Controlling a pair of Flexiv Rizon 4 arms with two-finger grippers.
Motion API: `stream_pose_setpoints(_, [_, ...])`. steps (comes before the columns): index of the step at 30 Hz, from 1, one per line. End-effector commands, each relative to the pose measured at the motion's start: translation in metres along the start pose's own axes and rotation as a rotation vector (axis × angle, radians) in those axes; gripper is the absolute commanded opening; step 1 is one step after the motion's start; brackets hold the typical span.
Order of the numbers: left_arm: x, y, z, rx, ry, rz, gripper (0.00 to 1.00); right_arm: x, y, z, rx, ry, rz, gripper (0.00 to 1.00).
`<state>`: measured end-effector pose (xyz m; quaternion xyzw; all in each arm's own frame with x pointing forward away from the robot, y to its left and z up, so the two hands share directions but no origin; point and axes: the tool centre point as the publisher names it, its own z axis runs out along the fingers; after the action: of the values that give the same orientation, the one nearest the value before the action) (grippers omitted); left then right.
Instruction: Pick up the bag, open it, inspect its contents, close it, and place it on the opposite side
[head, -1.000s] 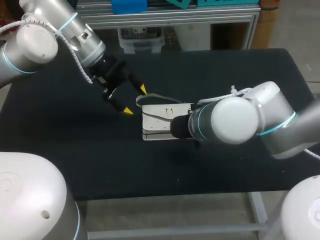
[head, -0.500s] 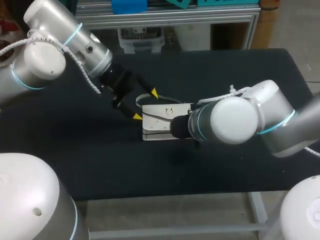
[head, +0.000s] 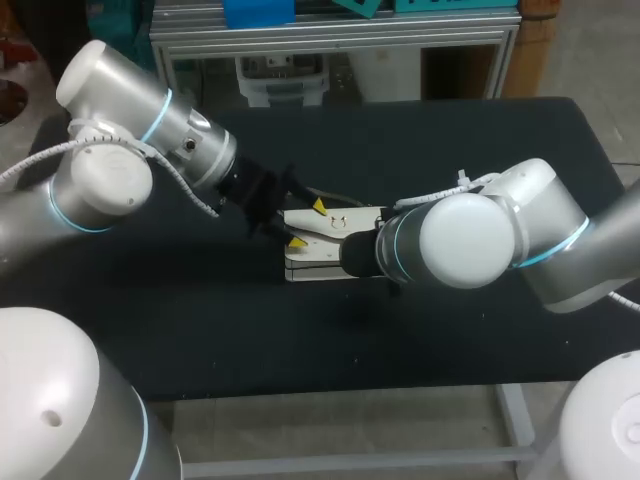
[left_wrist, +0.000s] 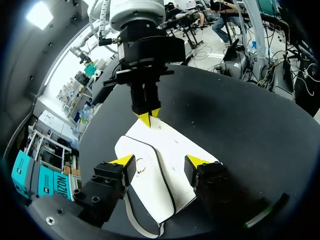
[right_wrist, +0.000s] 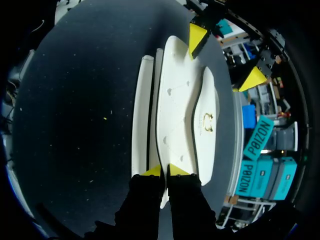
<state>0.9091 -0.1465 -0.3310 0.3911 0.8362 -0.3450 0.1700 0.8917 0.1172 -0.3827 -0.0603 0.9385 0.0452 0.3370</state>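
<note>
Hovering wide open, my left tool (left_wrist: 160, 161) is straddling one end of the white bag (left_wrist: 172, 142), with one yellow tip at each side of the flap (right_wrist: 205, 90). I cannot tell whether either tip is touching it. My right tool (right_wrist: 165, 171) is sitting at the opposite end, its two tips nearly together on the thin edge of the bag's top layer. I am judging it to be pinching that edge. The bag is lying flat near the middle of the black worktop (head: 450, 150), between the two tools, with its flap down and a small metal clasp (right_wrist: 207, 122) showing on it.

I am reading this as the moment of taking a second hold before lifting and opening. To do it well, I am thinking the left tool should close on the flap's free edge near the clasp, catching only that one layer. The right tool should be anchoring the body so the bag is not sliding or folding.

A grey strap (left_wrist: 142, 227) is looping out onto the worktop under the left tool and could be snagging a finger. The two tools are facing each other closely across the bag. In the head view my right arm (head: 470, 240) is hiding its own tool, so I am relying on the wrist views.
</note>
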Motion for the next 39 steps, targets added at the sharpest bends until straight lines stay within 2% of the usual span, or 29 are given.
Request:
stream_pose_setpoints(1, [0.003, 0.002, 0.007, -0.006, -0.069, 0.005, 0.53, 0.003, 0.0, 0.002, -0.005, -0.007, 0.001, 0.0])
stream_pose_setpoints(20, [0.001, 0.015, 0.024, -0.144, -0.157, 0.043, 0.43, 0.003, 0.0, 0.002, -0.005, -0.007, 0.001, 0.0])
stream_pose_setpoints(24, [-0.004, 0.023, 0.027, -0.168, -0.175, 0.033, 0.34, 0.003, 0.0, 0.002, -0.005, -0.007, 0.001, 0.0])
stream_pose_setpoints(27, [-0.009, 0.028, 0.026, -0.184, -0.192, 0.02, 0.22, 0.003, 0.0, 0.002, -0.005, -0.007, 0.001, 0.0])
stream_pose_setpoints(28, [-0.011, 0.029, 0.025, -0.195, -0.201, 0.017, 0.17, 0.003, 0.0, 0.002, -0.005, -0.007, 0.001, 0.0])
stream_pose_setpoints(30, [-0.014, 0.032, 0.023, -0.195, -0.205, 0.014, 0.0, 0.003, 0.0, 0.002, -0.005, -0.007, 0.001, 0.0])
stream_pose_setpoints(39, [-0.02, 0.031, 0.007, -0.186, -0.218, 0.004, 0.0, 0.003, 0.0, 0.002, -0.005, -0.007, 0.001, 0.0])
